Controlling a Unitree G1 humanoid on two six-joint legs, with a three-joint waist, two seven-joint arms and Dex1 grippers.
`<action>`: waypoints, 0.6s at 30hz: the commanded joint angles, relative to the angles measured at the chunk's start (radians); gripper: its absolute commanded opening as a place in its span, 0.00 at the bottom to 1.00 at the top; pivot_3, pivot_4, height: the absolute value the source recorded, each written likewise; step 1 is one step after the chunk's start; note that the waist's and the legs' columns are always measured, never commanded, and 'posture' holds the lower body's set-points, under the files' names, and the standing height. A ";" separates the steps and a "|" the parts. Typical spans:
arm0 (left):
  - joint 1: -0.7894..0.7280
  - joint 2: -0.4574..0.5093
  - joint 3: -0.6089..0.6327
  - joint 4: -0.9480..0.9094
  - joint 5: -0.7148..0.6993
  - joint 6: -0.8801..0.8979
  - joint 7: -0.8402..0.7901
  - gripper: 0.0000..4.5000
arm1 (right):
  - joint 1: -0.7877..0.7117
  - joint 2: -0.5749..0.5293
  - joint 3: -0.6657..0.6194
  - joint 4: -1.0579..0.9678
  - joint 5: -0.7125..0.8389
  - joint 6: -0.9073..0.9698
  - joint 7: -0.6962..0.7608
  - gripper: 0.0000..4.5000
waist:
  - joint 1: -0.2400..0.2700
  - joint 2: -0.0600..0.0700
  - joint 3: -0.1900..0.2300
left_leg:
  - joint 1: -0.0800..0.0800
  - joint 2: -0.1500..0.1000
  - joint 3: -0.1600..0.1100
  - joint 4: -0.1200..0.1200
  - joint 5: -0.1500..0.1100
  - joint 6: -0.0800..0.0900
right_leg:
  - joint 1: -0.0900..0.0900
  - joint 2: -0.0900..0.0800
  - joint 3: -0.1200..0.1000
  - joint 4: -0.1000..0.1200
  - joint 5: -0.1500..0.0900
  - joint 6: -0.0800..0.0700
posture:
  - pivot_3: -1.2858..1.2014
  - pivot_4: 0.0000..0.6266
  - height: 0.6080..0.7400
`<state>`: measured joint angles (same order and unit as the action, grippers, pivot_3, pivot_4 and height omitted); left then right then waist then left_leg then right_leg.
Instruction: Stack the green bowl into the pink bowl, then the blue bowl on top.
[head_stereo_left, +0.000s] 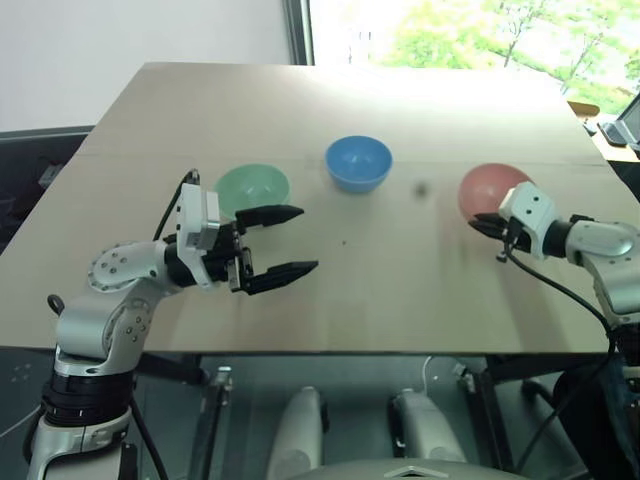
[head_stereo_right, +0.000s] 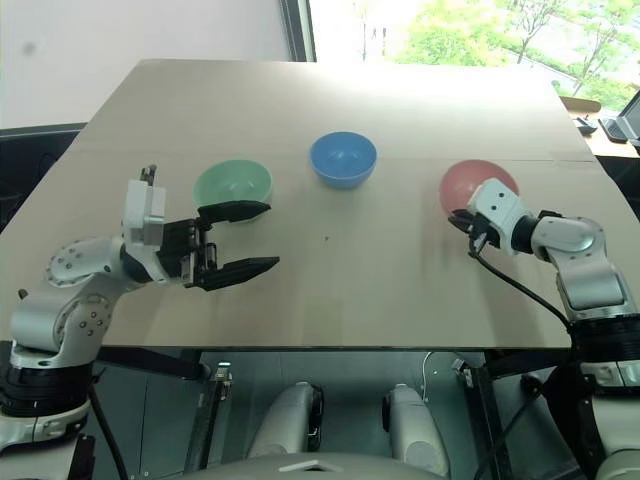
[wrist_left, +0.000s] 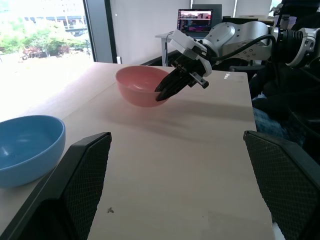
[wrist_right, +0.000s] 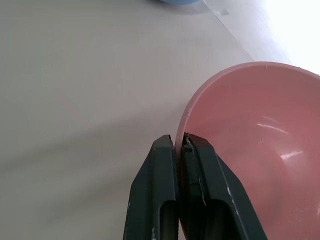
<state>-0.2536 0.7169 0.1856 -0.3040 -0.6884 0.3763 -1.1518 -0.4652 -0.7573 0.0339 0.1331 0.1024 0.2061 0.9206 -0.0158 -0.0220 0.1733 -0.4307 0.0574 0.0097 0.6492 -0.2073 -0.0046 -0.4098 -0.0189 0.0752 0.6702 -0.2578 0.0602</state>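
1. The right gripper (wrist_right: 184, 142) is clenched on the near rim of the pink bowl (head_stereo_left: 487, 190), one finger inside the wall and one outside. That pinch looks meant to steady the bowl or shift it, since it is the base of the stack.
2. In the left wrist view the pink bowl seems tipped slightly, its gripped side raised. Whether it has left the wood cannot be told.
3. The left gripper (head_stereo_left: 283, 241) hangs above the table with its jaws spread wide and nothing between them, its fingers pointing across toward 3 o'clock. It sits just at 5 o'clock of the green bowl (head_stereo_left: 252, 187), likely placed there because that bowl goes first.
4. The green bowl stands upright and untouched at about 9 o'clock of the blue bowl (head_stereo_left: 358, 162). The blue bowl is in the middle of the row, and the pink bowl lies well apart at its 3 o'clock.
5. No bowl is nested yet, so the stacking has not begun.
6. The table (head_stereo_left: 380, 290) is pale bare wood with a faint seam across it and a small dark speck (head_stereo_left: 421, 188) at 6 o'clock of the blue bowl.
7. At 12 o'clock a window (head_stereo_left: 470, 30) shows bright green trees. The left wrist view shows a laptop (wrist_left: 195, 21) on a desk behind the pink bowl.
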 joint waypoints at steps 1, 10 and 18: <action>0.000 -0.001 0.008 -0.034 0.002 -0.019 0.017 1.00 | -0.049 0.020 0.005 -0.091 0.029 -0.005 0.021 0.01 | 0.000 0.000 0.000 | 0.000 0.000 0.000 0.000 0.000 0.000 | 0.000 0.000 0.000 0.000 0.000 0.000 | 0.52 0.24 1.00; 0.086 0.020 0.057 -0.093 -0.011 -0.010 0.063 1.00 | -0.112 0.183 0.166 -0.242 0.063 0.123 0.058 0.01 | -0.009 0.000 0.000 | 0.000 0.000 -0.001 0.000 0.000 0.000 | -0.001 0.000 0.000 0.002 0.000 0.000 | 0.52 0.24 1.00; 0.175 0.034 0.106 -0.183 -0.030 0.004 0.111 1.00 | -0.206 0.279 0.262 -0.153 0.045 0.116 0.103 0.01 | -0.011 0.000 0.000 | 0.000 0.000 -0.001 0.000 0.000 0.000 | -0.001 0.000 -0.001 0.002 0.000 0.000 | 0.52 0.24 1.00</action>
<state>-0.0848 0.7347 0.2562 -0.4354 -0.7028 0.3856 -1.0495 -0.6553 -0.4807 0.3002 -0.0187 0.1426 0.3424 1.0052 -0.0269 -0.0220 0.1733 -0.4310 0.0575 0.0086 0.6494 -0.2073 -0.0046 -0.4109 -0.0191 0.0744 0.6724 -0.2579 0.0599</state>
